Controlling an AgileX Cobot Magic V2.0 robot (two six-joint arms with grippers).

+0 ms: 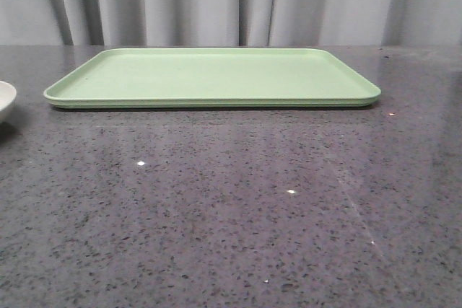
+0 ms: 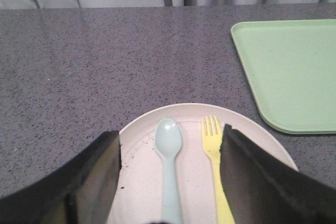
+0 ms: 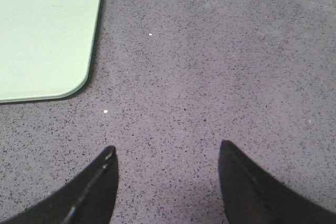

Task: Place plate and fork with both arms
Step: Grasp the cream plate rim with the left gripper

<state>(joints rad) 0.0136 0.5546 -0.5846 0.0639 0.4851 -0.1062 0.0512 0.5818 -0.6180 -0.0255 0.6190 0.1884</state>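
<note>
The left tool (image 2: 170,182) gapes wide directly over the plate (image 2: 137,182), which sits on the worktop (image 2: 105,66) beside the tray (image 2: 294,72). The fork (image 2: 214,156) lies on the plate by one finger, its length running straight ahead from the tool. The right tool (image 3: 168,187), equally wide, hangs over bare worktop, farther off.

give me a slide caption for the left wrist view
Open left gripper over the plate holding yellow fork and blue spoon, green tray beside.
</note>
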